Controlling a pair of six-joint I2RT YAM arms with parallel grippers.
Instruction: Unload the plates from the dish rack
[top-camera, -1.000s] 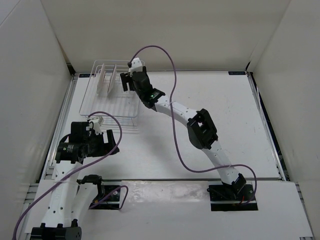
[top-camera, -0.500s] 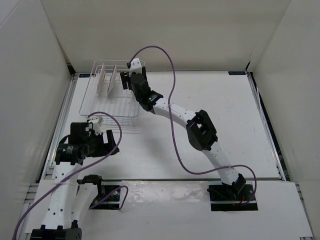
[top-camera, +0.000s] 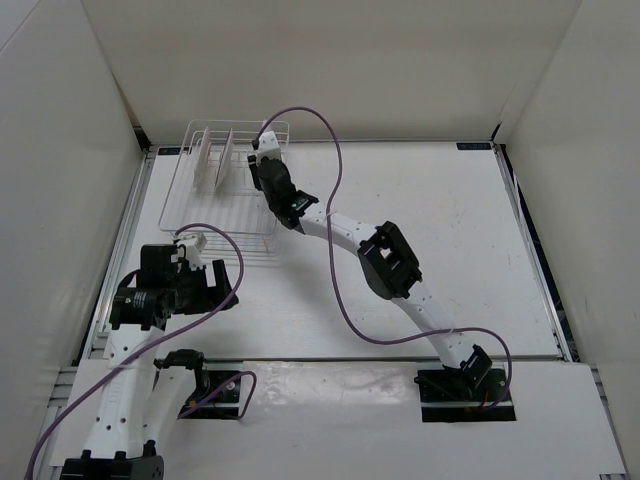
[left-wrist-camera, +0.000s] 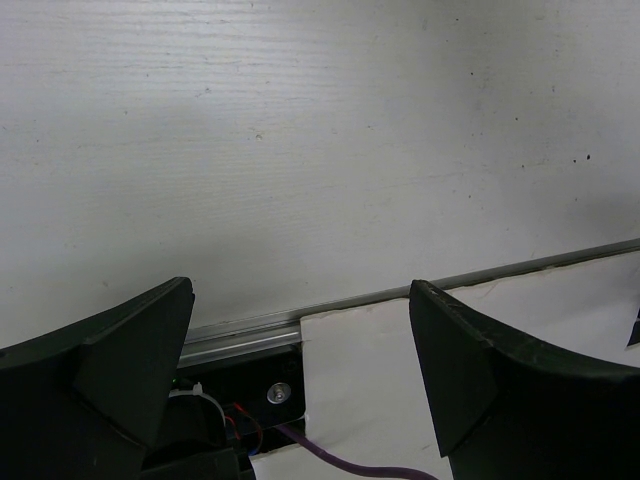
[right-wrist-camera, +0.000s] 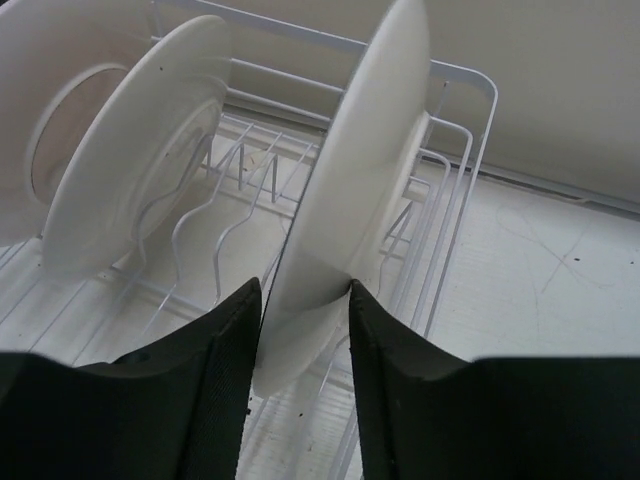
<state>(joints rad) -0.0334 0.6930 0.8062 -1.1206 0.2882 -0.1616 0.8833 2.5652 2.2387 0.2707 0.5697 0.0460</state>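
The white wire dish rack (top-camera: 172, 196) stands at the table's far left. Plates stand on edge between its prongs; two (top-camera: 207, 160) (top-camera: 227, 156) show from above. In the right wrist view the nearest plate (right-wrist-camera: 355, 200) stands upright, and my right gripper (right-wrist-camera: 305, 297) has one finger pressed on each face of its lower rim. Another plate (right-wrist-camera: 140, 170) and a further one (right-wrist-camera: 45, 90) stand to its left in the rack (right-wrist-camera: 470, 130). My right gripper (top-camera: 257, 160) reaches over the rack's right end. My left gripper (top-camera: 215, 285) (left-wrist-camera: 300, 335) hangs open near the front left, holding nothing.
White walls box in the table on the left, back and right. A metal rail (left-wrist-camera: 500, 272) runs along the near edge. Purple cables (top-camera: 335, 180) loop over the right arm and beside the left arm.
The right arm has moved down at the rack, and its fingers have narrowed from wide apart onto the nearest plate. The left arm has not moved.
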